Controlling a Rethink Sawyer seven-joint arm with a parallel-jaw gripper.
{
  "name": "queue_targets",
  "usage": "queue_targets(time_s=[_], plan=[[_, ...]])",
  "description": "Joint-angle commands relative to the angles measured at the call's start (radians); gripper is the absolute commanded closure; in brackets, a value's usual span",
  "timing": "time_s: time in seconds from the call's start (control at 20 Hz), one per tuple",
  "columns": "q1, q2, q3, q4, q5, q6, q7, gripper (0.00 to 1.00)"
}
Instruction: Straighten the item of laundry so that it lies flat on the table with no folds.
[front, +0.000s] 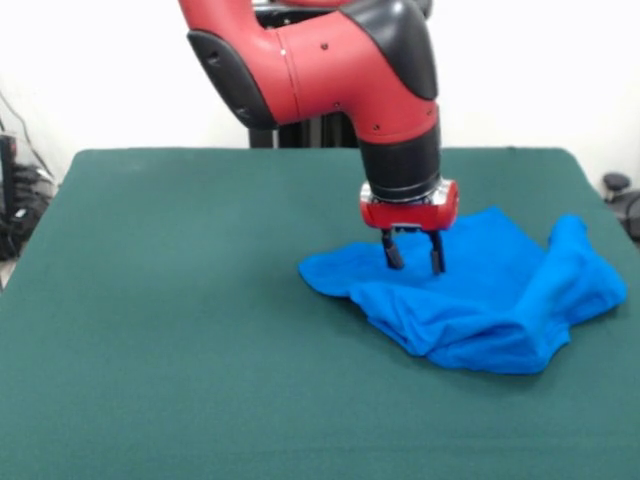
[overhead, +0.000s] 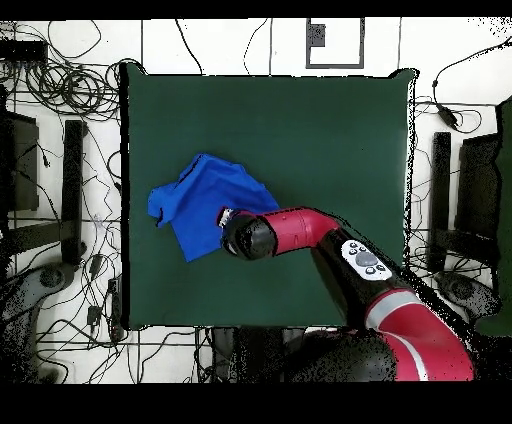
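The bright blue T-shirt (front: 478, 296) lies crumpled and folded on the right part of the dark green table (front: 180, 330) in the front view. In the overhead view the T-shirt (overhead: 200, 200) lies at the table's (overhead: 320, 140) left side. My gripper (front: 413, 256) hangs straight down over the shirt's left portion. Its two black fingers (front: 392, 253) are apart, with the tips at the cloth's surface. Nothing is held between them. In the overhead view the arm's wrist covers the gripper.
The red and black arm (overhead: 310, 230) reaches from the base at the bottom right of the overhead view across the table. Cables and dark equipment (overhead: 70, 190) lie on the floor round the table.
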Motion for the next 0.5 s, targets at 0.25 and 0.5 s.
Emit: queue_targets(time_s=[0.25,0.5], plan=[[-0.156,0.193,-0.110,-0.206,-0.277,-0.008,-0.242,0.00],[-0.199,0.185,-0.069,-0.206,-0.311,0.035,-0.285,0.00]])
